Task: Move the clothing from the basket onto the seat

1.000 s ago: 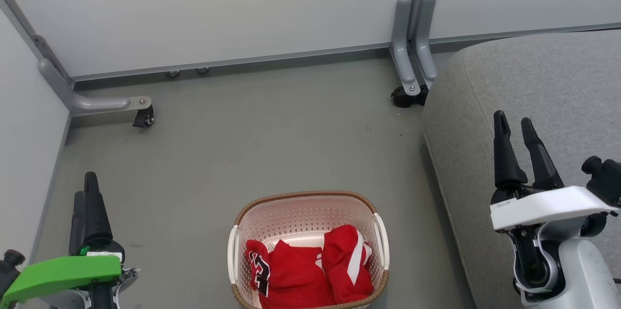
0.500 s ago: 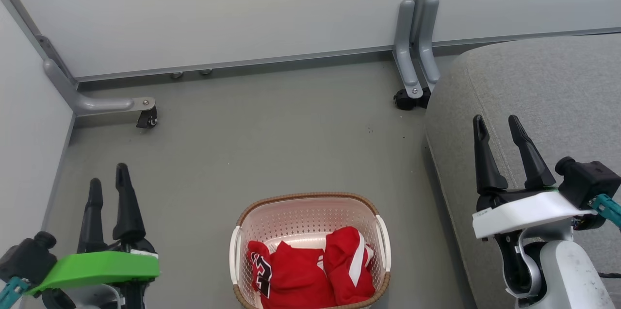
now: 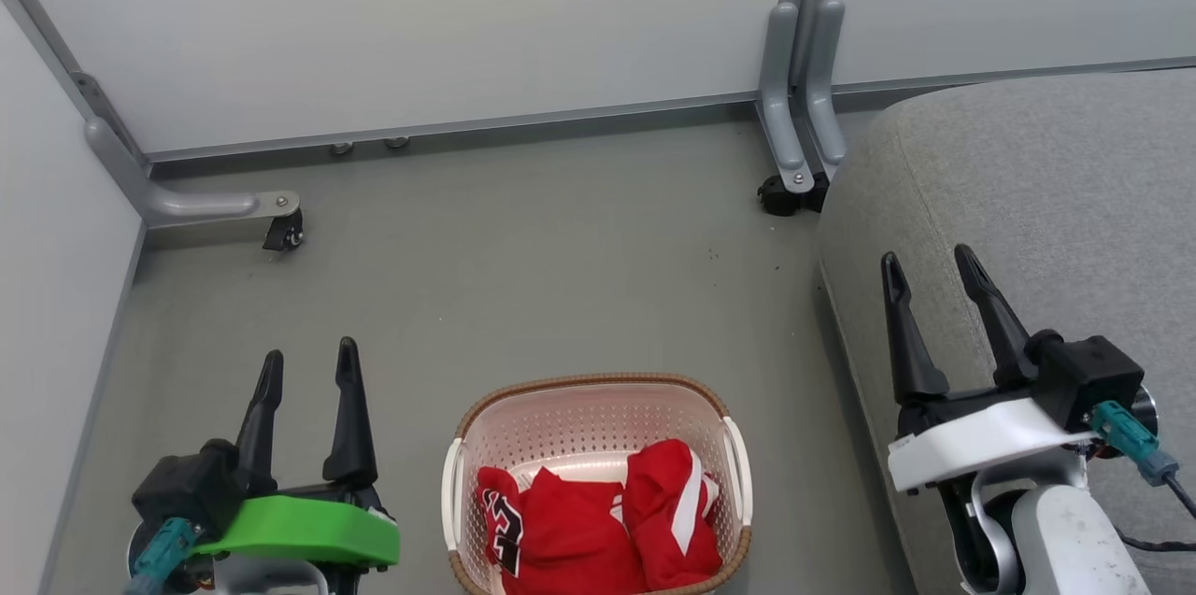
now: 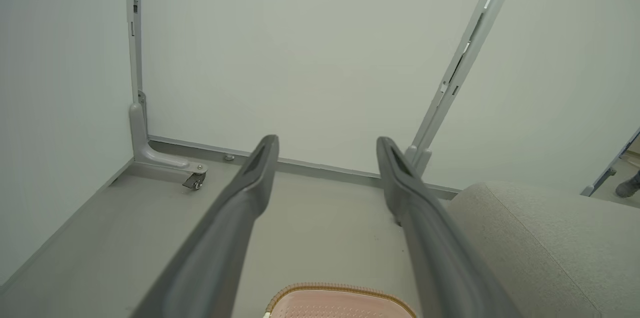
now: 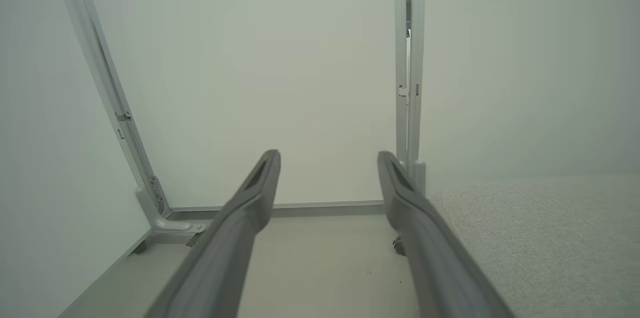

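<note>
Hovering left gripper (image 3: 310,352): fingers apart, empty, over floor (image 3: 514,277) just left of basket (image 3: 589,382). Right gripper (image 3: 927,255): fingers apart, empty, at seat (image 3: 1028,165) edge. Red clothing (image 3: 598,520) bunched inside basket, near side. Basket on floor beside seat.

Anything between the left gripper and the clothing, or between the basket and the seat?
Nothing visible. The left gripper, open, is beside the basket; the clothing lies uncovered in it, reachable from above; only floor lies between basket and seat.
</note>
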Controlling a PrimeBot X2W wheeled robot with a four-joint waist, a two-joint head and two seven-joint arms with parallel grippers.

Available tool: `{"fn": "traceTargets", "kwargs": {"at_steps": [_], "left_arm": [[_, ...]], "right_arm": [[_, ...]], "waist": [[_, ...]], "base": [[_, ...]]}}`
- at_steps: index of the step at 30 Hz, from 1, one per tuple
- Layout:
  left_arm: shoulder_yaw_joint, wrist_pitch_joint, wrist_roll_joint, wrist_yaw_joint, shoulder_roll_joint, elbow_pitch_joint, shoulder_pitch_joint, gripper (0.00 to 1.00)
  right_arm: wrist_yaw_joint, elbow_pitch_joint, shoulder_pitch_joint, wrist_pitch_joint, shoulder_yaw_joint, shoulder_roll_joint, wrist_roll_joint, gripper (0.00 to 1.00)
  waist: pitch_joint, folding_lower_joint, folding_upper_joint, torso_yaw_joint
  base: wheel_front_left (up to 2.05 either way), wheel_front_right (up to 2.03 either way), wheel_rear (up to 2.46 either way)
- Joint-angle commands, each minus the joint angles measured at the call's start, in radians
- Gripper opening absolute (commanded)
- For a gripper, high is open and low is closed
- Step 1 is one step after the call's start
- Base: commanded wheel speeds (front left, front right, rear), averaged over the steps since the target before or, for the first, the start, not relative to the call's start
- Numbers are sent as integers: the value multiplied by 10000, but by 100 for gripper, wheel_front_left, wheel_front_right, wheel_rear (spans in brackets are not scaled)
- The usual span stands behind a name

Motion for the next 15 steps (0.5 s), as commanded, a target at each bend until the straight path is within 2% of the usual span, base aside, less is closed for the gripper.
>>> {"fn": "traceTargets", "kwargs": {"at_steps": [1,8,15], "left_arm": [[-108,-87,415,110,66,-63,-15,100],[-812,-240,1472,388,307,314,106,100],[-1509,-399,2160,951,618,805,-24,100]], "right_arm": [[2,42,32,-110,16,-29,-352,100],[1,482,91,-260,29,0,-1084,100],[1,535,68,-422,154,12,-1825,100]], "waist": [[-8,0,-1,-6],[-54,0,-1,-29],[-91,0,-1,-13]], "base": [[0,0,0],[0,0,0],[0,0,0]]}}
